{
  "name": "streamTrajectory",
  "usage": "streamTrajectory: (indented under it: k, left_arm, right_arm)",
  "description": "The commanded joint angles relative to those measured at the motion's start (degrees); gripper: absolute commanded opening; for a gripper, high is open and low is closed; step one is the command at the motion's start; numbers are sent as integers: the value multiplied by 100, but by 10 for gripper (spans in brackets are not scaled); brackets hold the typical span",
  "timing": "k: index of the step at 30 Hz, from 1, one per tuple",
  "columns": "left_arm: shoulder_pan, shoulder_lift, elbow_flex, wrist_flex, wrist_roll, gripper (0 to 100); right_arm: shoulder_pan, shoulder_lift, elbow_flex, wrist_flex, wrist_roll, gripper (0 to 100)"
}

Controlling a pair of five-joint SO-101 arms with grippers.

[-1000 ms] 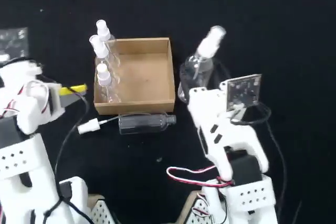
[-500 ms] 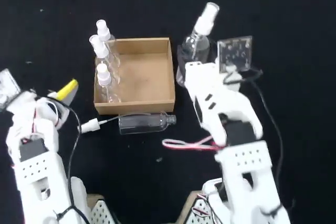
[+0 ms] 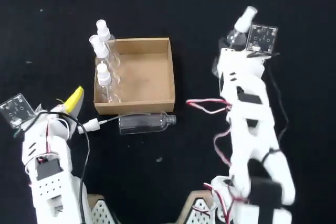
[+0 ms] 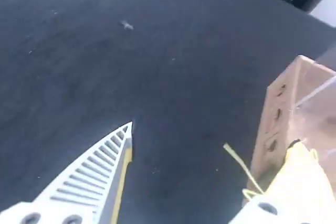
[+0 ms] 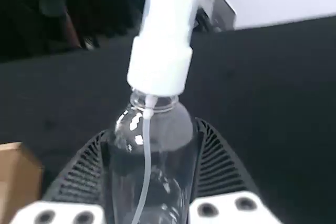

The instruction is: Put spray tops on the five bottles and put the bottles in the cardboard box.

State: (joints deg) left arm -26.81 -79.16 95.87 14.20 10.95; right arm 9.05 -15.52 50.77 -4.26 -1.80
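Note:
My right gripper is shut on a clear bottle with a white spray top, held tilted above the table well to the right of the cardboard box. Three capped bottles stand along the box's left wall. An uncapped bottle lies on its side in front of the box, with a loose spray top and its tube just left of it. My left gripper is open near the box's front left corner, its fingers holding nothing.
Black cloth covers the whole table. Cables trail along the right arm. Both arm bases stand at the near edge. Bare cloth stretches left of the box and at the far right.
The right arm has swung right, away from the box, carrying the capped bottle. The left arm has dropped toward the near edge and its gripper now points at the bare cloth left of the box.

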Motion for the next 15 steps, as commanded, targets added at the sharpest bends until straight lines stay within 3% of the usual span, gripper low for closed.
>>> streamTrajectory:
  k: [1, 8, 15]
  left_arm:
    - [189, -527, 180, -114, 44, 327]
    - [171, -1037, 198, 281, 0, 263]
    - [171, -1046, 198, 281, 0, 239]
  right_arm:
    - [105, 110, -699, -237, -35, 11]
    - [-334, -233, -884, -237, 0, 11]
    - [-149, -101, -910, -281, 9, 11]
